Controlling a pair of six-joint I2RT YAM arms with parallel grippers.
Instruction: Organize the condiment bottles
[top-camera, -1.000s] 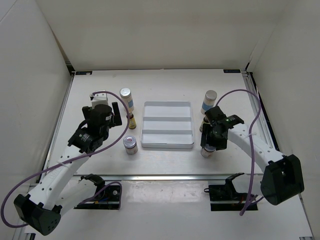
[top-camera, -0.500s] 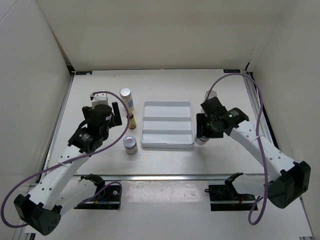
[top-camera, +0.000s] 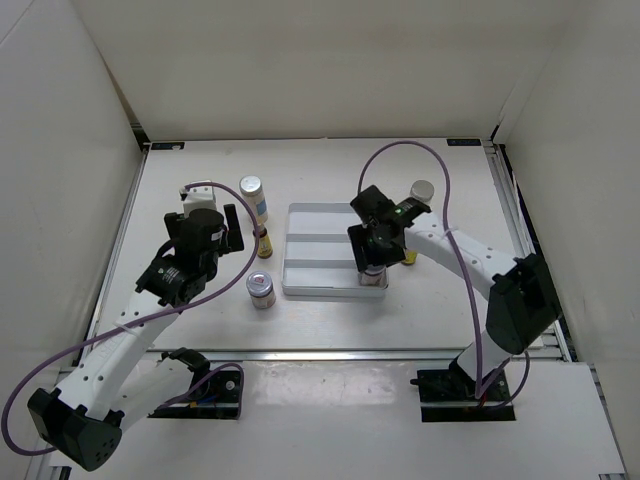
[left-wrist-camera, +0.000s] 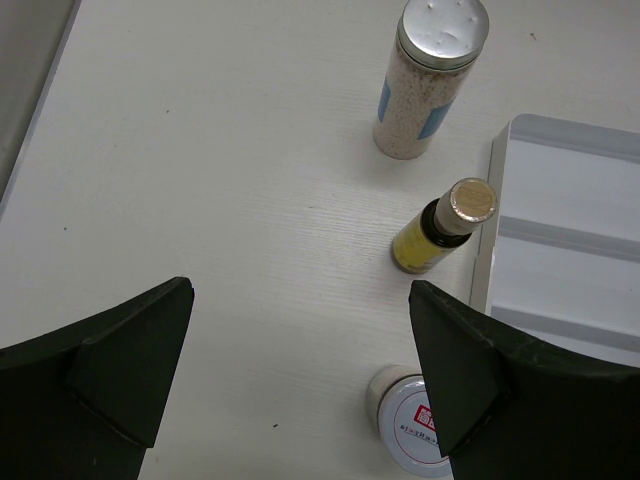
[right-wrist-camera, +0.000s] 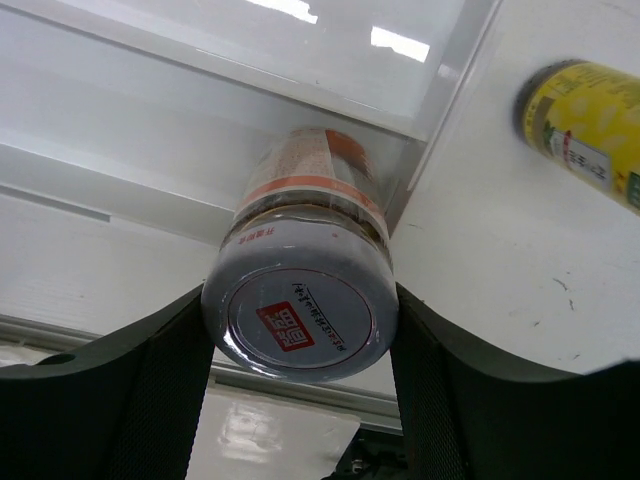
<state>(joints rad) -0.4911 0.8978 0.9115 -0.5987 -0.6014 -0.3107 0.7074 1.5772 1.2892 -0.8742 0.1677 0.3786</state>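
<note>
Wide white desk (top-camera: 200, 180), and the grey tray (top-camera: 320, 226) in the middle of it is our landmark. The right pincer (top-camera: 371, 262) is over the tray's near-right corner, clamped on a short silver-lidded jar (right-wrist-camera: 300, 310), with its fingers (right-wrist-camera: 150, 400) pressed to both sides just under the lid. In the wrist view the jar sits right at the tray's right wall. I can't tell whether its base is inside the rim or riding on it.

So the job here, as I read it: bring the jar a touch further in over the nearest compartment and keep it upright. Lower it until it seats flat, and only then let go. Release on the rim and it could tip out.

The left pincer (left-wrist-camera: 298, 290) hangs wide open and empty, left of the tray, above three bottles:
- a tall white bottle (left-wrist-camera: 425, 75) off the tray's far-left corner
- an amber bottle (left-wrist-camera: 440, 235) just beside its left wall
- a second jar (left-wrist-camera: 415, 435) off its near-left corner

Right of the tray, another white bottle (top-camera: 421, 192) stands towards the far side. Another amber one (right-wrist-camera: 585, 130) stands just outside the right wall, close to the arm. Mind it on the way out.
</note>
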